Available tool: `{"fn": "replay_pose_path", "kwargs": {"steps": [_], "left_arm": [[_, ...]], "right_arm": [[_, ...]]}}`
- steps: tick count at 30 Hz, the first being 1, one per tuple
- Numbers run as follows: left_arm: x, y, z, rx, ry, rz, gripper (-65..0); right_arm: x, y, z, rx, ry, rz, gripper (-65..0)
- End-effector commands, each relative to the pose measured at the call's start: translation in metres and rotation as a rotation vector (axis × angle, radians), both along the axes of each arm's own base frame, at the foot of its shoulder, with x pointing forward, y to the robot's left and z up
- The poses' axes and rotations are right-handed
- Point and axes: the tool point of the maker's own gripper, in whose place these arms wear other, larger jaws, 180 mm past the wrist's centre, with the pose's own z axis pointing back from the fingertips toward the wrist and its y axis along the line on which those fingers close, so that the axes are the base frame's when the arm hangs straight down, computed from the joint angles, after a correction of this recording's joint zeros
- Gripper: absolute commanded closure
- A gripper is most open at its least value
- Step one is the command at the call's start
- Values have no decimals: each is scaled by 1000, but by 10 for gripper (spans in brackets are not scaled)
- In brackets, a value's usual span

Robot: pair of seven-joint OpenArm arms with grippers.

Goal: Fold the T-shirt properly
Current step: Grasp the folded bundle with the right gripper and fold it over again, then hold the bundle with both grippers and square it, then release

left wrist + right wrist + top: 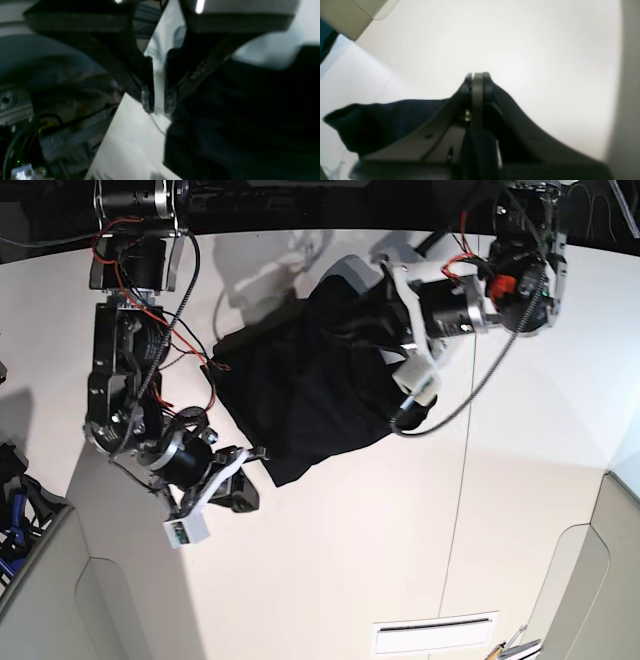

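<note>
The black T-shirt lies bunched on the white table, between the two arms. In the base view my right gripper sits at the shirt's lower-left corner. The right wrist view shows this gripper with its jaws pressed together, dark cloth trailing from between the fingers. My left gripper reaches over the shirt's right edge. In the left wrist view a narrow gap between its jaws shows bare table, and the shirt lies against the right finger.
The table's edge runs close to my left gripper, with cables and metal framework beyond it. A seam crosses the table. A white slotted plate lies near the front, and blue items at the far left.
</note>
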Motion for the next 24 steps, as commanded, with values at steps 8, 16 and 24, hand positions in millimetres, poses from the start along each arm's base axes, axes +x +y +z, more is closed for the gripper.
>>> {"fn": "replay_pose_path", "kwargs": {"steps": [8, 16, 24], "left_arm": [[14, -11, -32, 48, -10, 77, -80], [32, 32, -69, 156, 55, 183, -80], [94, 101, -77, 174, 39, 416, -80]], "right_arm": [[18, 45, -22, 128, 76, 128, 0], [7, 53, -59, 25, 151, 190, 0], [0, 21, -69, 2, 218, 181, 0]]}}
